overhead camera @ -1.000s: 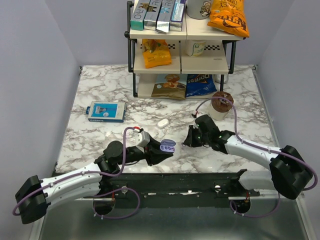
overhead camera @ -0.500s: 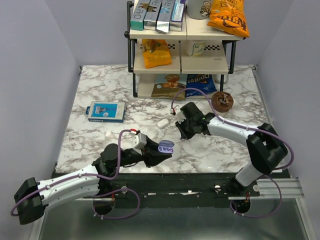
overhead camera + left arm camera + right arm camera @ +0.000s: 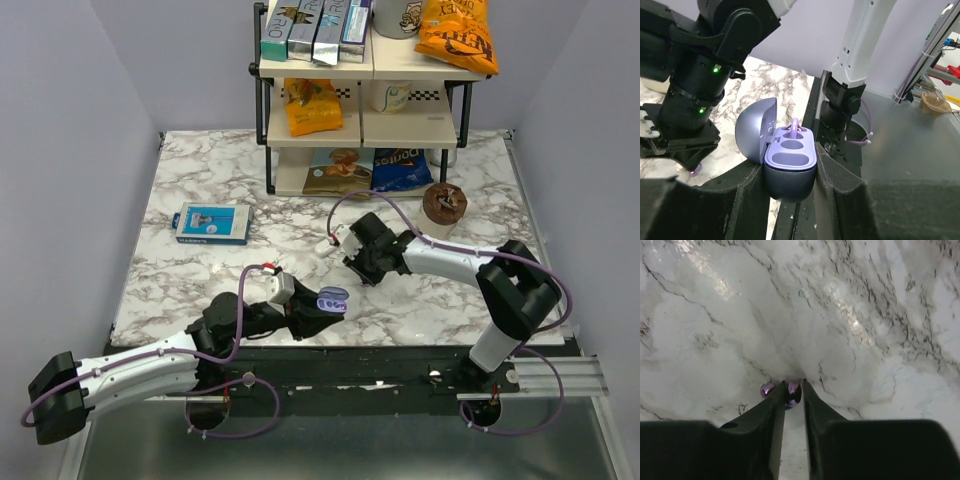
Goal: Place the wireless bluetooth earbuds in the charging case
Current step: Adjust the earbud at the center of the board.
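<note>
Your left claw (image 3: 325, 303) is clamped on the open case (image 3: 789, 159), held up near the front edge of the bench (image 3: 865, 315). The right claw (image 3: 793, 395) stands narrow with one bud (image 3: 792, 388) between its tips on the bench; gripped or not, I can't tell. Watch the bud's rounded end just beside that finger: a nudge could flick the bud away, and a tip-only pinch may squirt it out on the lift.

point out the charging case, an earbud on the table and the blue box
charging case (image 3: 789, 175): left wrist view, front of its base
earbud (image 3: 766, 389): right wrist view, its rounded body
blue box (image 3: 212, 223): top view, middle of its face
</note>
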